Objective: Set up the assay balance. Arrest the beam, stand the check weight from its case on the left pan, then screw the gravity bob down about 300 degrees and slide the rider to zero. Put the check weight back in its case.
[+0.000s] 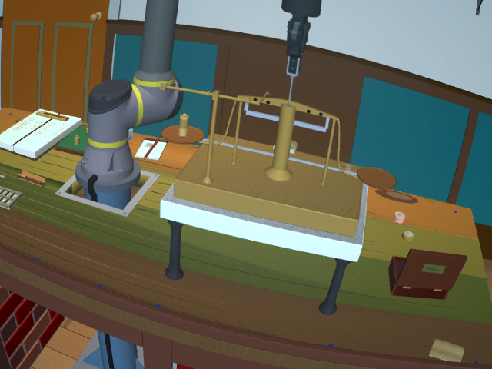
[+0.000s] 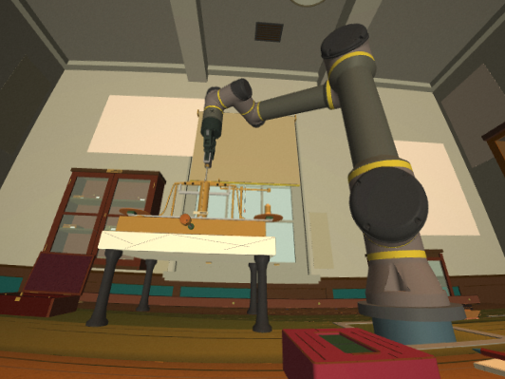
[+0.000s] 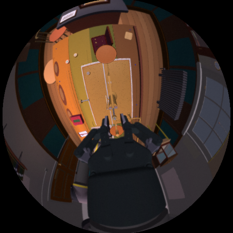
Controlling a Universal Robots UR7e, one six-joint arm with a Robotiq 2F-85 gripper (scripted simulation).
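Note:
On the raised white slab stands the brass assay balance (image 1: 280, 135), its beam (image 1: 286, 104) across the central column. The brass check weight (image 1: 183, 125) stands upright on the left pan (image 1: 183, 134). The right pan (image 1: 376, 177) hangs empty past the slab's right end. My gripper (image 1: 292, 70) points straight down over the column, around the top of the thin gravity bob stem (image 1: 290, 89). Its fingers (image 3: 114, 119) are open and hold nothing. The open dark weight case (image 1: 427, 274) sits on the bench at the right.
The balance's side posts and pan wires (image 1: 212, 135) rise close under the arm's path. A red box (image 2: 356, 352), a notebook (image 1: 151, 149) and white trays (image 1: 37, 131) lie on the bench's left. Two small round discs (image 1: 399, 217) lie near the case.

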